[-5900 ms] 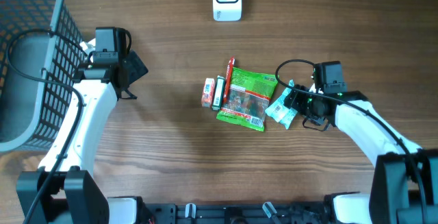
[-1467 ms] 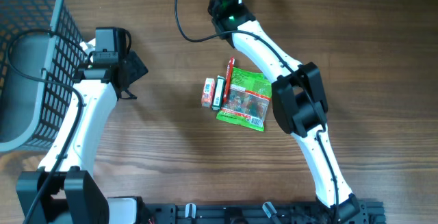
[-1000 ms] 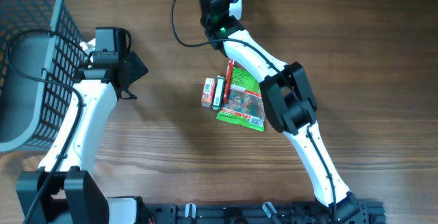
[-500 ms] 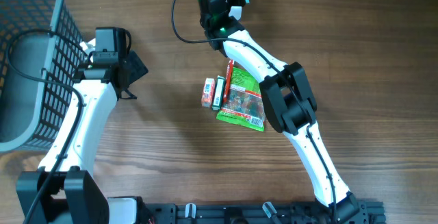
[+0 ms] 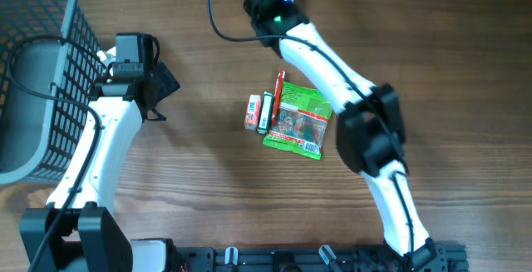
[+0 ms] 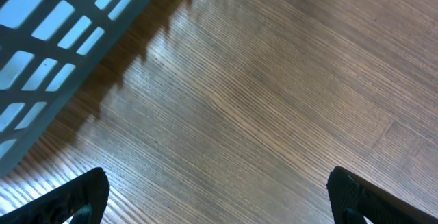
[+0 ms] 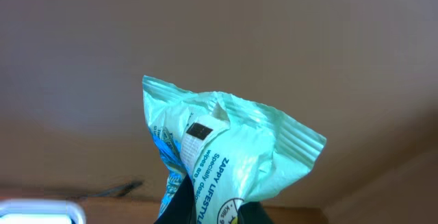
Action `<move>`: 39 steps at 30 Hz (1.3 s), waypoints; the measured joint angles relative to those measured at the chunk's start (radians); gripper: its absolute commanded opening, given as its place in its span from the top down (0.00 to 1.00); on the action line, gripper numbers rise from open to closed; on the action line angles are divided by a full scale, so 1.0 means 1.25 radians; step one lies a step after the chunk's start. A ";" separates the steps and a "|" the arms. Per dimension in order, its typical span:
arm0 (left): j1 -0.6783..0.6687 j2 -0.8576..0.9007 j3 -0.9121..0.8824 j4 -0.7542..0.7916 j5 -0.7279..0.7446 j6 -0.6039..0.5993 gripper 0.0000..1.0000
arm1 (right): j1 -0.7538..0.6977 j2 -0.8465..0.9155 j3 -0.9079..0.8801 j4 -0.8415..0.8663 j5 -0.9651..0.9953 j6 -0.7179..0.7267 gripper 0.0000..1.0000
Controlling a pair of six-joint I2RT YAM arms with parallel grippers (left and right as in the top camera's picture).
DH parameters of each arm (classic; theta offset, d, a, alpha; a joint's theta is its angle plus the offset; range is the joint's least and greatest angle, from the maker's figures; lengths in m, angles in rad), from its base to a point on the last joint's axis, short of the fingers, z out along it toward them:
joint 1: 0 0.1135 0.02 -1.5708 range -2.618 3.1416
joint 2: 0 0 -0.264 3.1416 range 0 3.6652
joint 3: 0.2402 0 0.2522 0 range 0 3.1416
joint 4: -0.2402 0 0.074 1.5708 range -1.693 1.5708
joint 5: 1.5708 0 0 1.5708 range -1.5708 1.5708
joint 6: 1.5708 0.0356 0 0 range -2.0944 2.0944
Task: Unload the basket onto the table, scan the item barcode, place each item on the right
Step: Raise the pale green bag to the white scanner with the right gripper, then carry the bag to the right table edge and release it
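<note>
Gripping a teal packet from the side, the right fingers are clamped on it and hold it upright above the far edge of the desk, crimped end on top. The left fingers stand wide apart with nothing between them, low over bare wood just beside the basket. A green bag, a red stick and small boxes lie together mid-desk.

Bright, even light covers the desk, the basket throws a soft shadow, and the packet shows sharp against blur.
</note>
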 measured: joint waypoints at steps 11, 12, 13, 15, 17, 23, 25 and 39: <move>0.000 0.000 0.000 0.001 0.000 0.000 0.00 | -0.050 -0.502 0.014 -0.846 -0.329 0.364 0.96; 0.000 0.000 0.000 0.000 0.000 0.000 0.00 | -0.081 -0.522 0.016 -0.906 -0.359 0.392 0.96; 0.000 0.000 0.000 0.000 0.001 0.000 0.00 | -0.130 -0.538 0.018 -0.997 -0.401 0.423 0.96; 0.000 0.000 0.000 0.001 0.001 0.000 0.00 | -0.214 -0.535 0.015 -1.123 -0.462 0.450 0.96; 0.000 0.000 0.000 -0.001 0.001 0.000 0.00 | -0.291 -0.524 -0.013 -1.200 -0.507 0.482 0.96; 0.000 0.000 0.000 0.000 0.001 0.000 0.00 | -0.485 -0.515 -0.250 -1.171 -0.564 0.561 0.96; 0.000 0.000 0.000 0.000 0.001 0.000 0.00 | -0.522 -0.510 -0.352 -1.100 -0.569 0.573 0.96; 0.000 0.000 0.000 0.000 0.001 0.000 0.00 | -0.556 -0.498 -0.901 -0.497 -0.642 0.483 0.84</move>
